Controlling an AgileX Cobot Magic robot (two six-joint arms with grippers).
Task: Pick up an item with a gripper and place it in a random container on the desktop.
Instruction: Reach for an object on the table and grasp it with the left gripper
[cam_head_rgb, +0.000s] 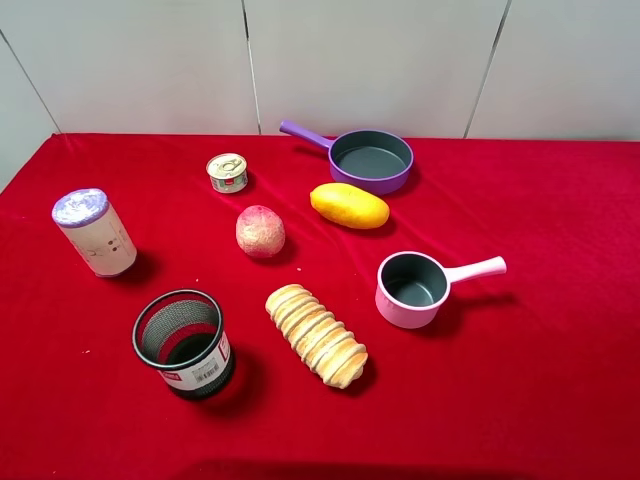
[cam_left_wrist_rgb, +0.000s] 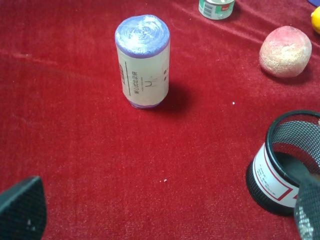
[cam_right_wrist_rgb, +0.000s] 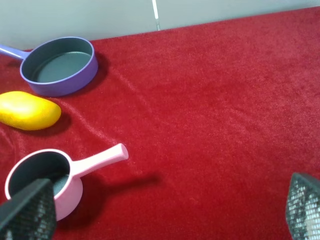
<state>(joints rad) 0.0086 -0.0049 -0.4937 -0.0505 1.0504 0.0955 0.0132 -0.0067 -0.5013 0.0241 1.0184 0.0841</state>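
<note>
The pinkish-red and tan peach (cam_head_rgb: 260, 231) lies on the red cloth desktop (cam_head_rgb: 540, 220), left of centre; it also shows in the left wrist view (cam_left_wrist_rgb: 285, 51). The pale pink saucepan (cam_head_rgb: 412, 290) stands empty to the peach's right, handle pointing right; it also shows in the right wrist view (cam_right_wrist_rgb: 42, 180). Neither arm shows in the exterior high view. My left gripper (cam_left_wrist_rgb: 165, 217) is open and empty, well short of the peach. My right gripper (cam_right_wrist_rgb: 166, 210) is open and empty, well short of the saucepan.
A purple pan (cam_head_rgb: 370, 158) stands at the back, a yellow mango (cam_head_rgb: 349, 205) before it. A bread loaf (cam_head_rgb: 316, 335) lies in front, a black mesh cup (cam_head_rgb: 183, 343) front left, a white canister (cam_head_rgb: 94, 232) at the left, a small tin (cam_head_rgb: 227, 172) behind the peach.
</note>
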